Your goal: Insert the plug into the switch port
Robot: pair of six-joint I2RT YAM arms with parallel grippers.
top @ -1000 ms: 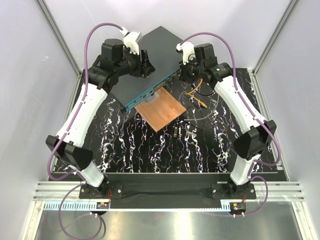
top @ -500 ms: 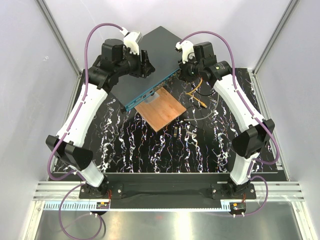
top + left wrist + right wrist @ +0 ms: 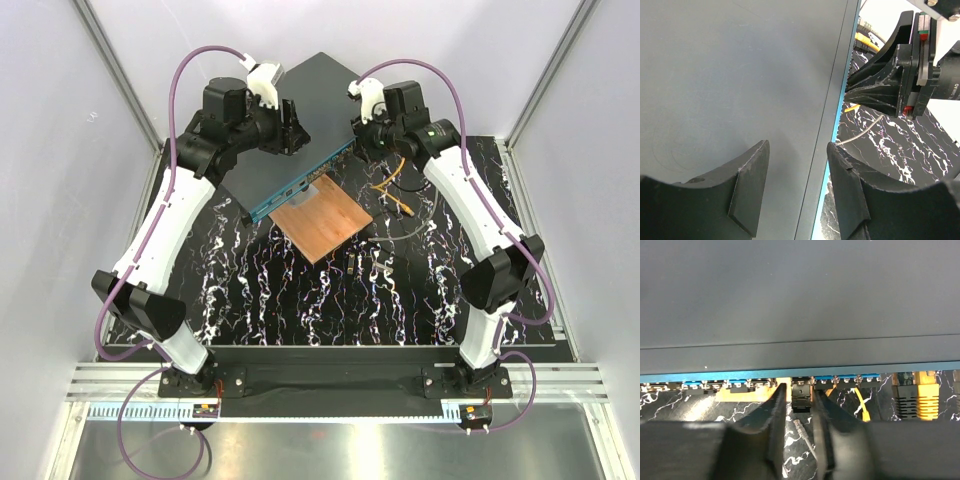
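On the black marbled worktop (image 3: 300,300), a brown board (image 3: 322,222) is lying just in front of the switch (image 3: 320,90), which is sitting at the far middle. The right end effector (image 3: 799,391) is straddling the black plug (image 3: 801,396) at the blue socket face, its jaws slightly parted. The left end effector (image 3: 799,150) is hanging half-open over the switch's top, holding nothing.
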